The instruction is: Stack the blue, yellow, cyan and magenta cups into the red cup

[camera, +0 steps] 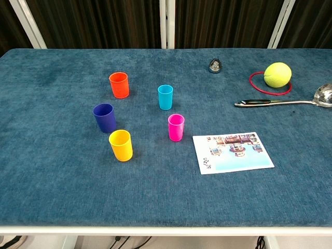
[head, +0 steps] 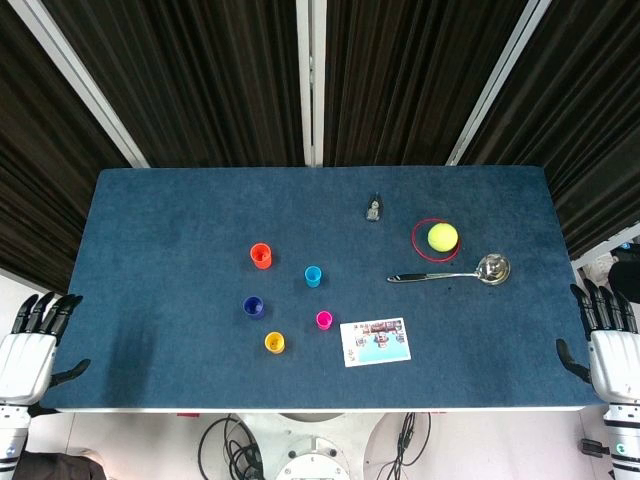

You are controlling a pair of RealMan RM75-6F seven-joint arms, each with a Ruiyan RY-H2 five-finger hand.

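Basically nothing stacked yet: red cup (camera: 119, 85) & the other cups stood apart, upright; left hand (head: 30, 345) & right hand (head: 610, 345) empty, fingers spread, off-table.

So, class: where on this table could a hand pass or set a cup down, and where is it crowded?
Bare cloth runs along the table's far edge behind the red cup, down its left side beyond the blue cup, and along the near edge right of the picture card. Crowded: the cup cluster, and the ball and ladle area.

Probably a lab — black curtains (head: 200, 70), felt-covered table (camera: 52, 181)
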